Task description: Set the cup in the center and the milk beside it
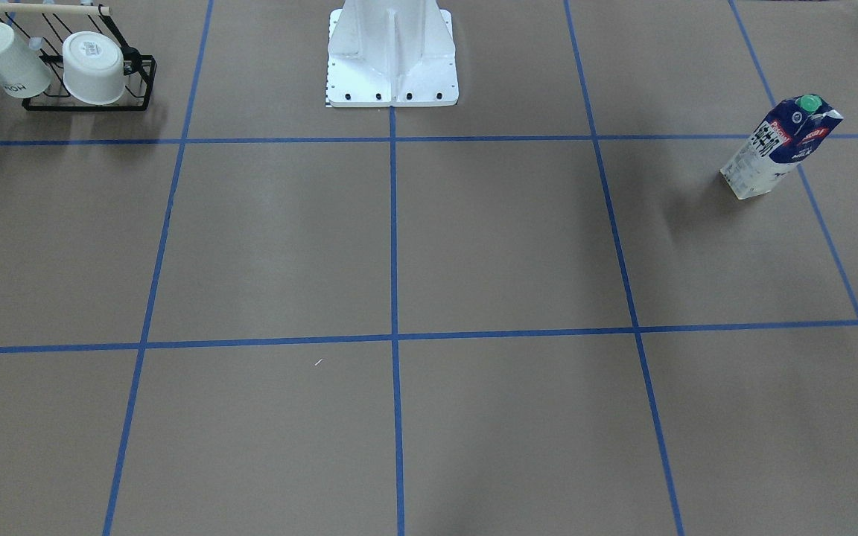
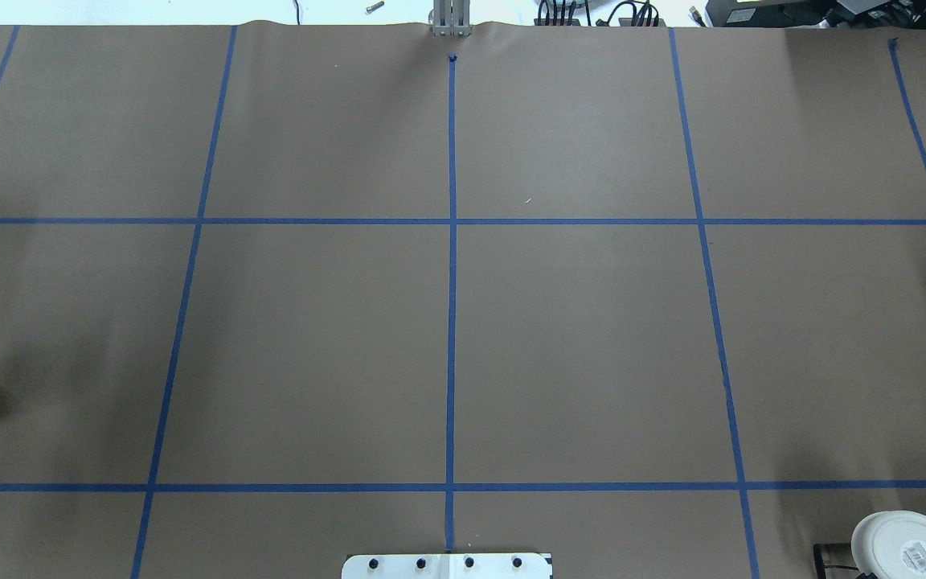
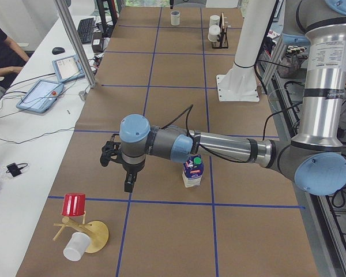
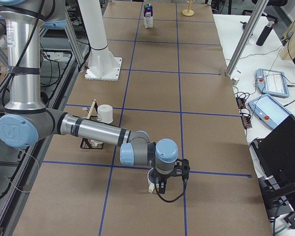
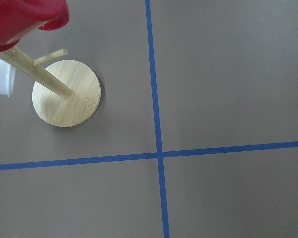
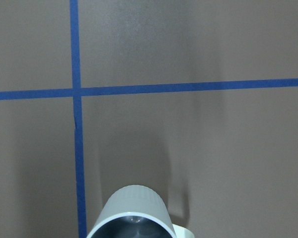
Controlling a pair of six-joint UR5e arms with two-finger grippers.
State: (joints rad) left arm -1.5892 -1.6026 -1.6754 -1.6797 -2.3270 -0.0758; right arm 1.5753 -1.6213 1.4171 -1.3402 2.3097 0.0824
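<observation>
— Where are things?
— The cup [image 6: 134,213] stands at the surface's [image 2: 592,338] right end, under the right fingers [image 4: 161,184]; the milk [image 1: 779,152] stands far left, near the left fingers [image 3: 130,182]. Wide or narrow, I cannot tell.
— Risk?
— An off-centre descent could tip the cup; the left forearm might clip the milk

The milk [image 1: 779,149] stands upright on the table [image 1: 474,246], a tall green-capped carton with a dark blue top, a red band and a white lower part. The cup [image 6: 133,210], white with a grey inside, stands upright well apart from it, just beside a blue tape line [image 6: 79,163].
</observation>
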